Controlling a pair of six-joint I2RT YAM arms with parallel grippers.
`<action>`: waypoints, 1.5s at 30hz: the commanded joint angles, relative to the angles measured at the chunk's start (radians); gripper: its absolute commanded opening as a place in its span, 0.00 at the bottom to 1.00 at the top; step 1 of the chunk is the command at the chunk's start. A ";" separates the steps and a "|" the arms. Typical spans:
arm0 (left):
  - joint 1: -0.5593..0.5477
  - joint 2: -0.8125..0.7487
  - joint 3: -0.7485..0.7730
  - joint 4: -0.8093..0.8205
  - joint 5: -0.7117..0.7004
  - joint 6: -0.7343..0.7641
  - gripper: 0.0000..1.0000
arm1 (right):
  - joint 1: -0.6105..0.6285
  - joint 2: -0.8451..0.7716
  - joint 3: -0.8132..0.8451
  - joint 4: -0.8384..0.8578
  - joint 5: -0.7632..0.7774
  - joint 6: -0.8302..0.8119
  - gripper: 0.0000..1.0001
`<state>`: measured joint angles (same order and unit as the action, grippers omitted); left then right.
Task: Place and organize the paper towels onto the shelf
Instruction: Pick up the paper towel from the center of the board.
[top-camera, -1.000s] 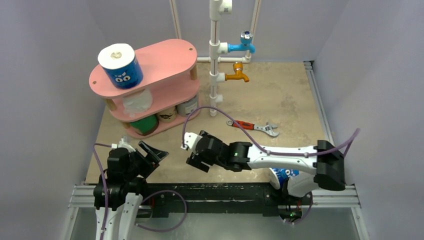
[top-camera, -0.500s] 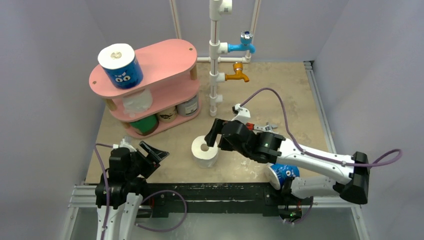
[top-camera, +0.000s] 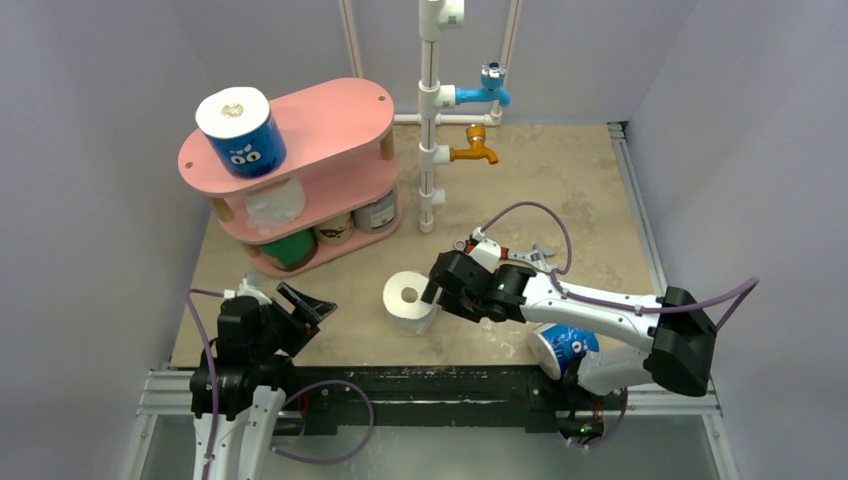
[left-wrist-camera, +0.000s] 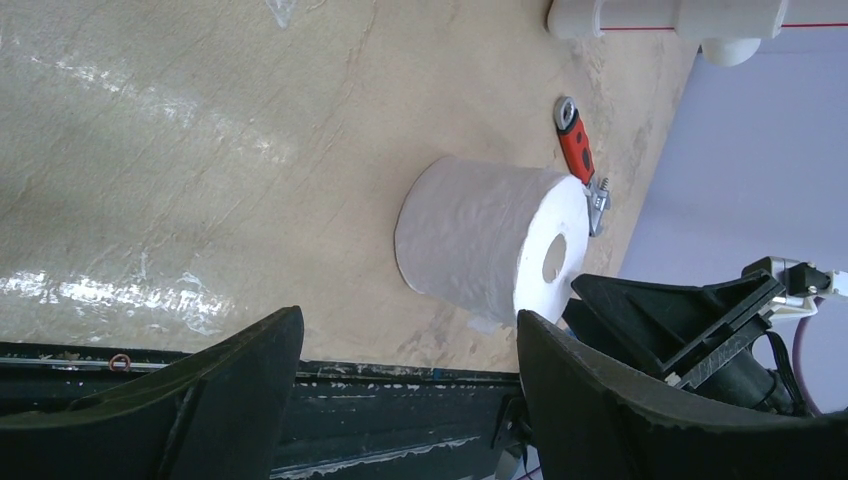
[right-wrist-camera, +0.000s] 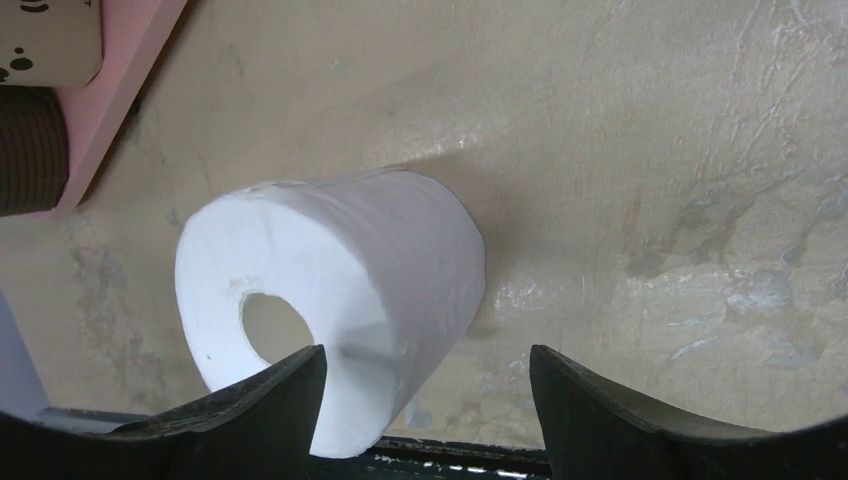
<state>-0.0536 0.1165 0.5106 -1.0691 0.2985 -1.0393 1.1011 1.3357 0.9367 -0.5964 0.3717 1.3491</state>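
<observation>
Right fingers (top-camera: 432, 291) spread wide, gripping nothing. Bare white roll (top-camera: 410, 302) stands upright on the table (top-camera: 560, 190) at centre of the top view, right at their tips; can't tell if they touch. Left fingers (top-camera: 303, 303) wide open and empty, lower left. Shelf (top-camera: 335, 115) upper left: blue roll (top-camera: 241, 132) on the top tier, more rolls on the tiers below. Second blue roll (top-camera: 566, 346) by the right arm's base.
</observation>
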 joint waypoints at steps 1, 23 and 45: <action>-0.005 -0.009 0.025 -0.074 -0.026 -0.009 0.77 | -0.001 0.008 -0.002 0.049 -0.017 0.031 0.74; -0.006 -0.025 0.008 -0.078 -0.030 -0.012 0.77 | -0.001 0.127 0.047 0.103 -0.092 -0.052 0.65; -0.009 -0.020 0.013 -0.085 -0.048 -0.013 0.77 | -0.057 0.197 0.556 -0.014 0.001 -0.244 0.10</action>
<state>-0.0559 0.0998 0.5106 -1.0706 0.2806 -1.0569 1.0859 1.4956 1.3602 -0.6361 0.3386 1.1625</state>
